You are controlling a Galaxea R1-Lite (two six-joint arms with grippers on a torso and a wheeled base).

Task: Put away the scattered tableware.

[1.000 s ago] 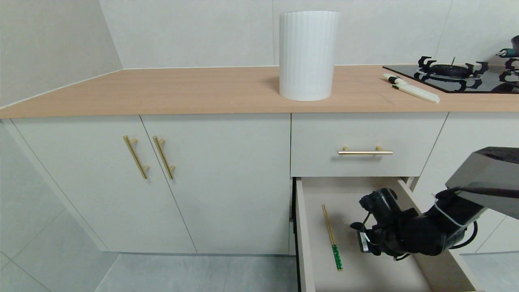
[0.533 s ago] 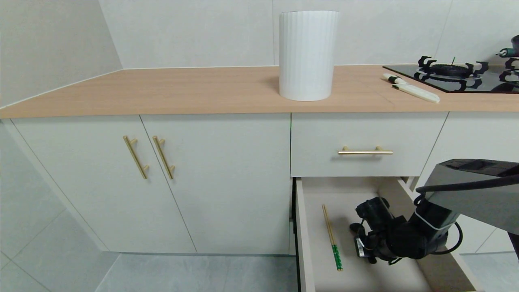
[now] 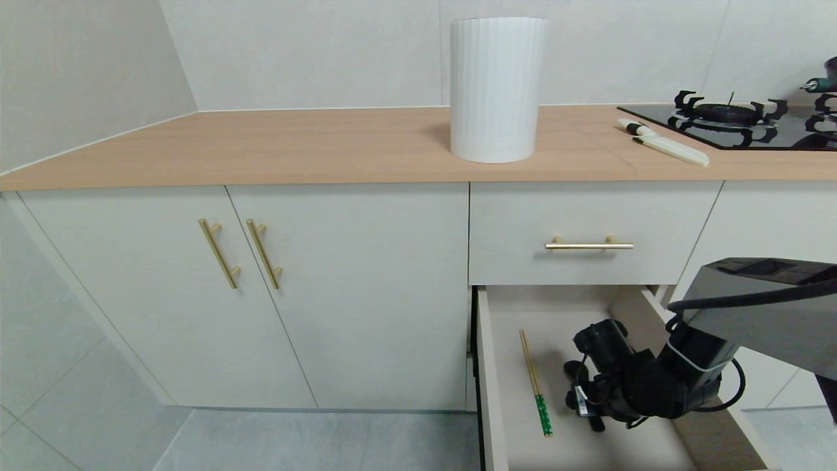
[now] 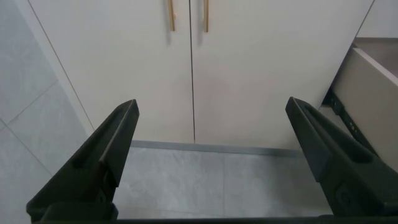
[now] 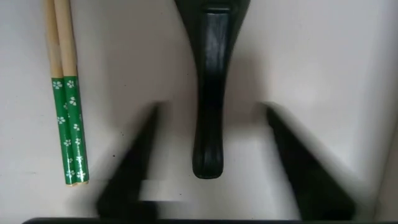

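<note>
In the right wrist view a black spoon (image 5: 208,93) lies flat on the floor of the open lower drawer (image 3: 487,366). My right gripper (image 5: 211,112) hangs low over it, open, one finger on each side of the handle and neither touching it. From the head view, the right gripper (image 3: 586,396) is inside the drawer, and it hides most of the spoon. A pair of wooden chopsticks (image 3: 535,383) with green ends (image 5: 67,124) lies beside the spoon. My left gripper (image 4: 211,109) is open and empty, near the floor before the cabinet doors (image 4: 193,56).
On the wooden countertop (image 3: 294,144) stand a tall white ribbed container (image 3: 497,88) and a white knife (image 3: 664,142), beside a black gas hob (image 3: 732,121). The upper drawer (image 3: 588,229) is closed. The drawer's side walls flank my right arm.
Since one second ago my right arm has sunk lower into the drawer, bringing the gripper down close to the floor. In the last half second it has hardly moved.
</note>
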